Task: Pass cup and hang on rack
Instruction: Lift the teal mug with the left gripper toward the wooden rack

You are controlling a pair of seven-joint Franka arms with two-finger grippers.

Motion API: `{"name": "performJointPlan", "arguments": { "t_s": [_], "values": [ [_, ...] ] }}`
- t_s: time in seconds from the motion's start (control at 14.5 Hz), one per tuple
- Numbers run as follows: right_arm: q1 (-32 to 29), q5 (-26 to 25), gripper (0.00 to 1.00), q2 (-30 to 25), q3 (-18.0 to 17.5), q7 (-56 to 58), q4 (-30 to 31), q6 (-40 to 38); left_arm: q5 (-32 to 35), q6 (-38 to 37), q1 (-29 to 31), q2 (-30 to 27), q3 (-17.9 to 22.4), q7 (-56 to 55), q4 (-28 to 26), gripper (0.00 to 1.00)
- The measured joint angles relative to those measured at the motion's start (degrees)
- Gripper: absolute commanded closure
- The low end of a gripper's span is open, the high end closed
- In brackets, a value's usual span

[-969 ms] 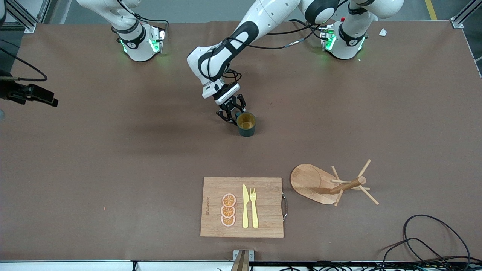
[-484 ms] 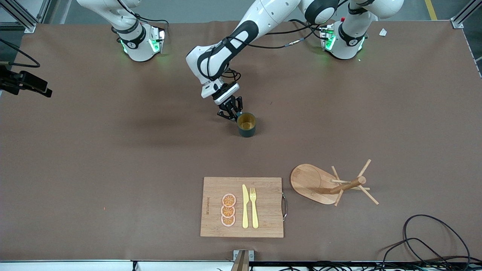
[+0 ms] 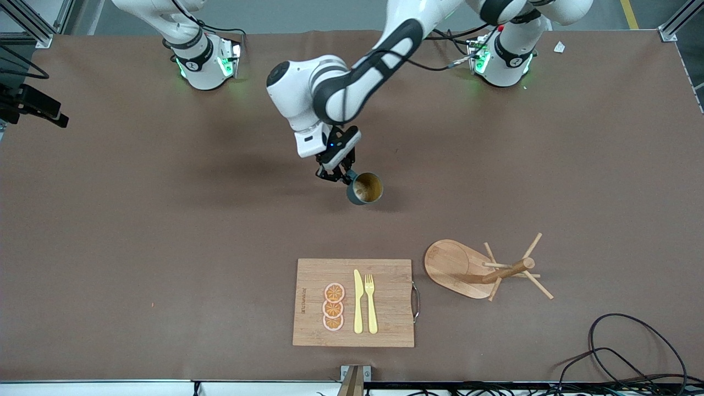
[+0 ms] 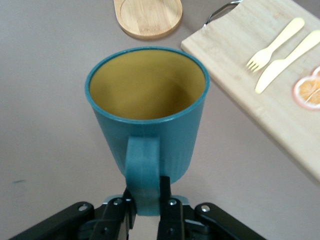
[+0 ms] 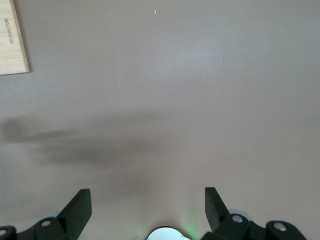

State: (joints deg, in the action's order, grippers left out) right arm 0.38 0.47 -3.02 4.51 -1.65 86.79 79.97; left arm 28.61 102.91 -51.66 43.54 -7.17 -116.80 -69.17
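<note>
Left gripper [image 3: 340,175] fingers clamped on teal mug [image 3: 364,188] handle; mug tilted, off table at mid-table. Right gripper [image 5: 148,212] waits, fingers apart, over bare table. Step: carry to mug tree [image 3: 487,269]. Next: line handle loop onto peg.

Bare table [image 3: 495,181] leads to rack [image 3: 484,269] — cutting board [image 3: 355,302] beside.
</note>
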Motion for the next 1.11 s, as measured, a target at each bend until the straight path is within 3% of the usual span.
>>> {"name": "performJointPlan", "arguments": {
  "t_s": [0.42, 1.11],
  "values": [
    [0.0, 0.1, 0.0, 0.0, -0.1, 0.0, 0.0, 0.4, -23.5, 1.6, 13.4, -11.0, 0.0, 16.5, -0.7, 0.99],
    [0.0, 0.1, 0.0, -0.1, -0.1, 1.4, -0.8, 0.3, -59.6, 3.7, 32.6, -13.5, 0.0, 39.6, -3.2, 0.99]
  ]
}}
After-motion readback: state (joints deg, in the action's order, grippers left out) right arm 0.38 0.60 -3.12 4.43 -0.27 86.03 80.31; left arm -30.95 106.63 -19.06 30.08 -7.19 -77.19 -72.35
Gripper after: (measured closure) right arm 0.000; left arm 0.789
